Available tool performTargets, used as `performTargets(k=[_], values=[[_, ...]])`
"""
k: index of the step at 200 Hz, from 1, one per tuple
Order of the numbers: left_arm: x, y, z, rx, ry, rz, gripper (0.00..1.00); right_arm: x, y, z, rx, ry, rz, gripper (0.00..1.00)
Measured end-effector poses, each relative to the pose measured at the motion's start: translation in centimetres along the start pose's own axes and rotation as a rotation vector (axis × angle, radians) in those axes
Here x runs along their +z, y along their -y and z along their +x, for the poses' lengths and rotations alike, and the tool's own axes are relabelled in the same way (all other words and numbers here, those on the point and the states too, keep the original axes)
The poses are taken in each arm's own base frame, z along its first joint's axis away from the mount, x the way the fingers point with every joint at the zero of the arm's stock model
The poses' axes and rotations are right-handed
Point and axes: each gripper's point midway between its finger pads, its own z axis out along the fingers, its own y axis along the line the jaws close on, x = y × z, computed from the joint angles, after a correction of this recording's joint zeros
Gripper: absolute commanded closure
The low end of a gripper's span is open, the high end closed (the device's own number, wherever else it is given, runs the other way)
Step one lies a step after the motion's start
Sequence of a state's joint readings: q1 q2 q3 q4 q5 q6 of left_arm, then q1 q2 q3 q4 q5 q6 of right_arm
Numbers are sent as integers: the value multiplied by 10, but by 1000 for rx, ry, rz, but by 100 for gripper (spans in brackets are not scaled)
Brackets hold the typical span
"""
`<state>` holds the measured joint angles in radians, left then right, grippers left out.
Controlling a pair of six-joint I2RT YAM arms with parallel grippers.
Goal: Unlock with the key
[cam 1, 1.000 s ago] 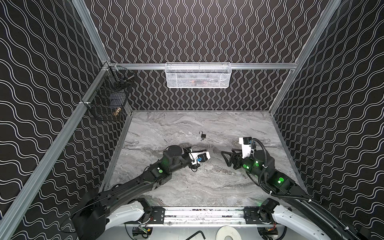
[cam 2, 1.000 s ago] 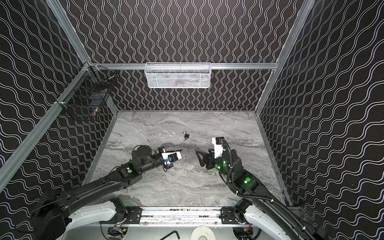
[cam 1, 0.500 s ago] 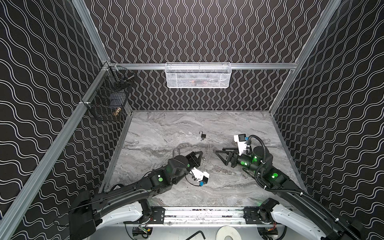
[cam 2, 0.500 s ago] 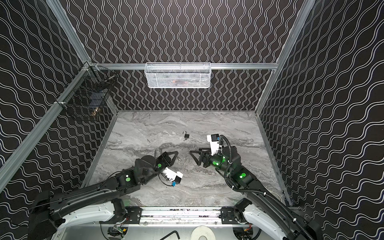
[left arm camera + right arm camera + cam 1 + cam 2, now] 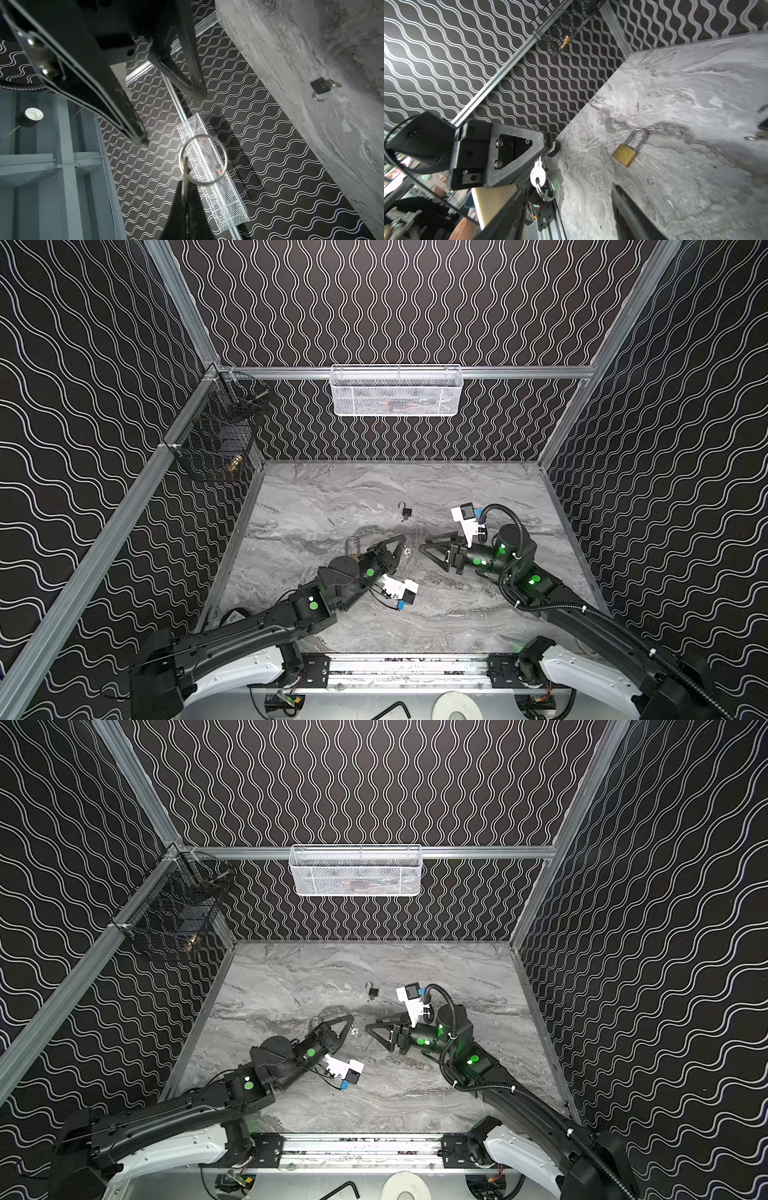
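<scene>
While its jaws press together on a small silver key [image 5: 537,173] with a wire ring dangling from it, the left gripper [image 5: 548,145] hangs high over the grey marble-patterned table [image 5: 332,497]. A brass padlock with a steel shackle [image 5: 625,154] lies flat just left of those fingers, its shackle pointing far. Facing from the right, the right gripper [image 5: 424,544] stands partly spread and empty. Farther back, between them, lies a small black padlock [image 5: 406,512], its shackle sprung.
</scene>
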<state>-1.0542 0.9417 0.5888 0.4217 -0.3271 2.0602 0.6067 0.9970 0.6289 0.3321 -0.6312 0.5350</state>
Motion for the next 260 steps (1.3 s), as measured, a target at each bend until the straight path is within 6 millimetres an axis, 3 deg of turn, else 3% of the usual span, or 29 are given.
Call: performTargets(k=[35,80,135,166,238,260], values=[[-1,-9,2,-7,-3,-42,100,7,-3,-1,-1,-25,-40,42],[2,-5,-2,-10,-5,-46,100,13,-14,-5,-8,-34,-76,51],[3,-9,-1,-39,-15,-73,100,19,-19,7,12,-70,-110,57],[3,-10,0,-45,-18,-77,100,19,-20,8,14,-72,-119,73],[7,-9,0,-49,-29,-80,100,22,-26,8,10,-85,-140,75],[7,-10,3,-55,-45,-84,100,22,-27,9,10,-90,-146,84]])
